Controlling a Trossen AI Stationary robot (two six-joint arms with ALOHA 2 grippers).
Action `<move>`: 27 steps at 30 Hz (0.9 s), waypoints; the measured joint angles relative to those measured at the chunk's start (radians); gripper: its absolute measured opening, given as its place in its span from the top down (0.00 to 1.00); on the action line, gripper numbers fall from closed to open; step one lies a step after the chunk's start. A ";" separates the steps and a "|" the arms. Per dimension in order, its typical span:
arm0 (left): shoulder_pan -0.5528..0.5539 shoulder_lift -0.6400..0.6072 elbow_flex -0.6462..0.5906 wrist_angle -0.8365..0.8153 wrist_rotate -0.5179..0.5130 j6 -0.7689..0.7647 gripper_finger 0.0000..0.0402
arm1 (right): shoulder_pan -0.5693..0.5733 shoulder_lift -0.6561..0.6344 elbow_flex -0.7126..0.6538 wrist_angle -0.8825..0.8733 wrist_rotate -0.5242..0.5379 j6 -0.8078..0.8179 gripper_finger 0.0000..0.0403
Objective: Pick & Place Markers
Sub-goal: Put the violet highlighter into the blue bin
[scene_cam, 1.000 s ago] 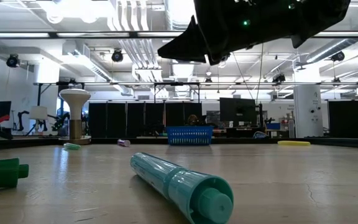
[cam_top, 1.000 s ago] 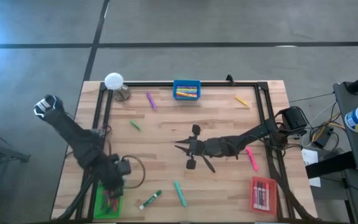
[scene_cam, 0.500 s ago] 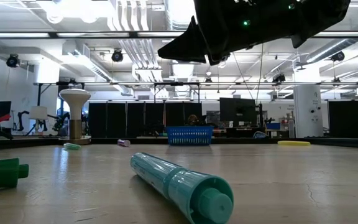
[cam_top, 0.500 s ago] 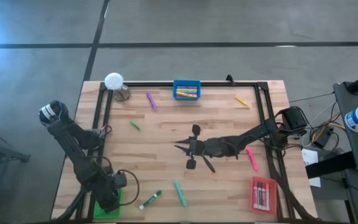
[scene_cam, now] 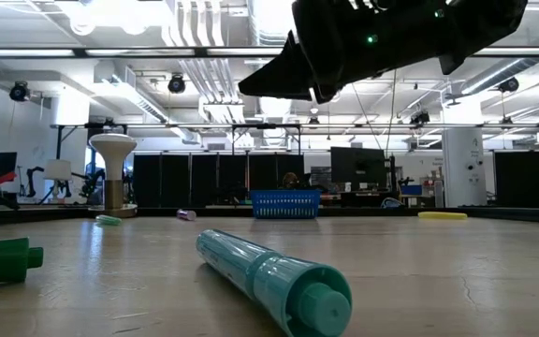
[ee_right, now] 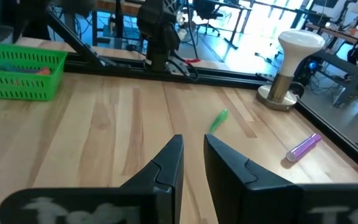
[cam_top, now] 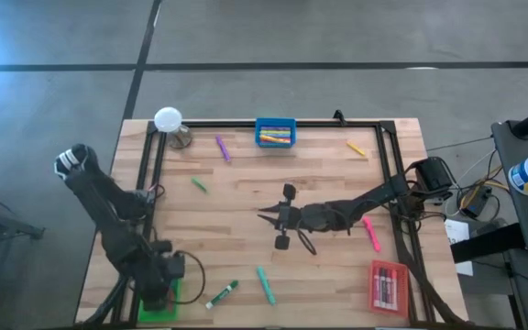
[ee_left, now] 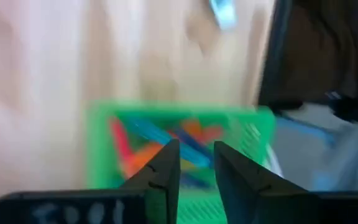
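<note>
While the left tool (ee_left: 194, 163) hangs over the green tray (ee_left: 253, 134) at the counter's (cam_top: 246, 197) near-left corner, fingers a little apart and empty, the sound move is to lift straight up, clear of the rim, before seeking another marker. I cannot tell how many markers lie in that tray. The right tool (ee_right: 192, 155) waits mid-counter, fingers nearly together, holding nothing. Six markers lie loose: purple marker (cam_top: 222, 148), small green marker (cam_top: 198, 184), yellow marker (cam_top: 357, 148), pink marker (cam_top: 371, 233), teal marker (cam_top: 264, 284) and green-and-white marker (cam_top: 221, 294). Trays: three, counting the blue tray (cam_top: 275, 133) and red tray (cam_top: 388, 285).
</note>
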 joint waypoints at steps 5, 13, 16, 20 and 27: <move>0.110 -0.099 -0.049 0.026 -0.179 0.266 0.88 | -0.001 0.001 0.000 0.006 -0.003 0.026 0.85; 0.404 -0.222 -0.257 0.254 -0.279 0.696 0.99 | -0.007 0.002 0.000 0.022 0.001 0.008 0.85; 0.535 -0.248 -0.333 0.344 -0.369 0.725 1.00 | -0.011 0.002 0.000 0.024 0.001 0.000 0.85; 0.694 -0.274 -0.442 0.527 -0.415 0.724 1.00 | -0.014 0.002 0.000 0.024 0.004 -0.001 0.85; 0.919 -0.277 -0.620 0.844 -0.415 0.706 1.00 | -0.013 0.002 0.000 0.002 0.004 0.002 0.85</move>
